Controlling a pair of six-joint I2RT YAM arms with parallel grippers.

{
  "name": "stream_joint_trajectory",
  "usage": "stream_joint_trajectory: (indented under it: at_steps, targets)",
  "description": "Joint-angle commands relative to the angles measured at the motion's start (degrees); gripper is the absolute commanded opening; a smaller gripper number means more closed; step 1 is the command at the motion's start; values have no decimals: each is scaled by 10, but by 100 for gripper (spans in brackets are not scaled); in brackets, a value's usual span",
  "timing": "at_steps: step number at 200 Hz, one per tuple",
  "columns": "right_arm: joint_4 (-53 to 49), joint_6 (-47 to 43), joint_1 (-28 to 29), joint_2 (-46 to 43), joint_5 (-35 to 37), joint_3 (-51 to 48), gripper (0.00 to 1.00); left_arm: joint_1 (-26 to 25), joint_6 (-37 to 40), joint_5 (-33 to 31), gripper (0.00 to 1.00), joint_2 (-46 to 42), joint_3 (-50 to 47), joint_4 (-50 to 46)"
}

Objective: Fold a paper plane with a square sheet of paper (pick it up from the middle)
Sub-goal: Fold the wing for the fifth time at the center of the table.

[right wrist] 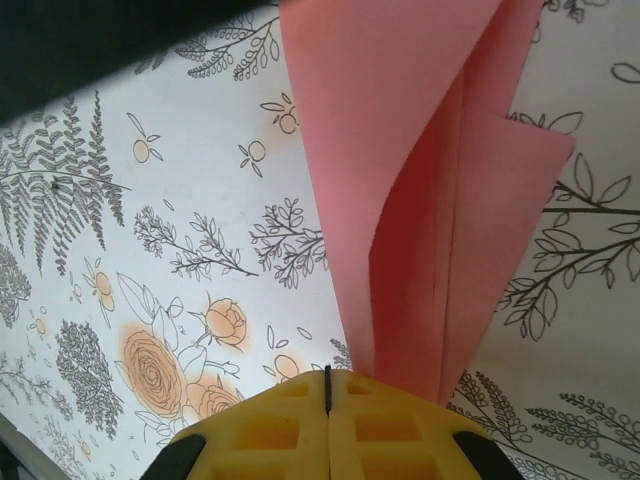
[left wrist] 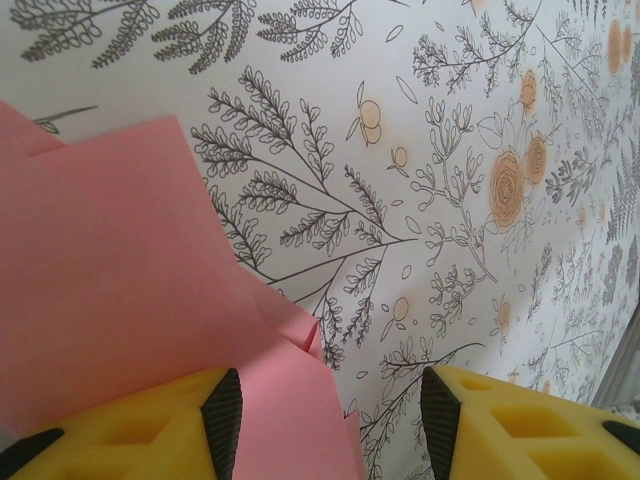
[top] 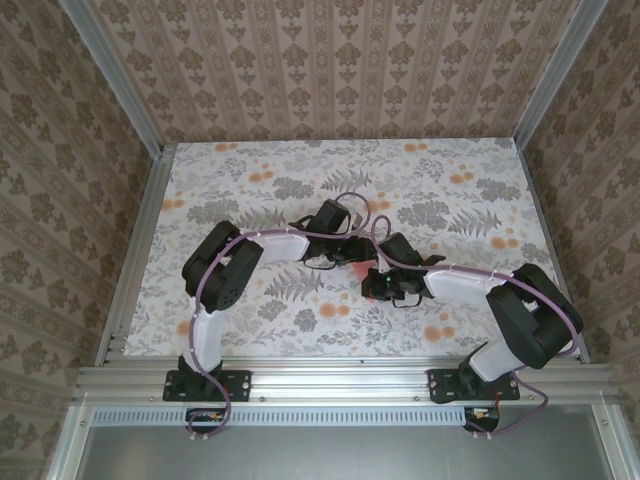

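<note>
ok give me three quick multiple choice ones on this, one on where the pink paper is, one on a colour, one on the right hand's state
1. Where is the pink paper?
A) between the two hands, near the middle of the table
B) at the far left corner
C) on the rail by the bases

2. What colour are the fingers of the left hand?
A) green
B) yellow
C) white

3. How is the right hand?
A) wide open
B) shut on the pink paper
C) shut on nothing

Answers:
1 A: the top view shows pink where the hands meet.
2 B: the left wrist view shows yellow fingers.
3 B: its fingers meet, and the folded paper rises from them.
</note>
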Motion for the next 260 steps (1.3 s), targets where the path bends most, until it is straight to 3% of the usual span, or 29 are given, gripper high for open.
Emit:
stream_joint_trajectory:
  at_steps: [1,93,164,260]
  targets:
    - [-20,-11,0,9,21,5,7,-2,16,1,53,22,1,-36]
    - [15,18,-19,25,14,-56,7,3,20,0,53,24,0,-42]
    - [118,66,-37,-19,-111,-35,7,3,18,5,53,23,4,-40]
    - [110,36,-76,87,-74,-20,7,3,19,5,53,22,7,-45]
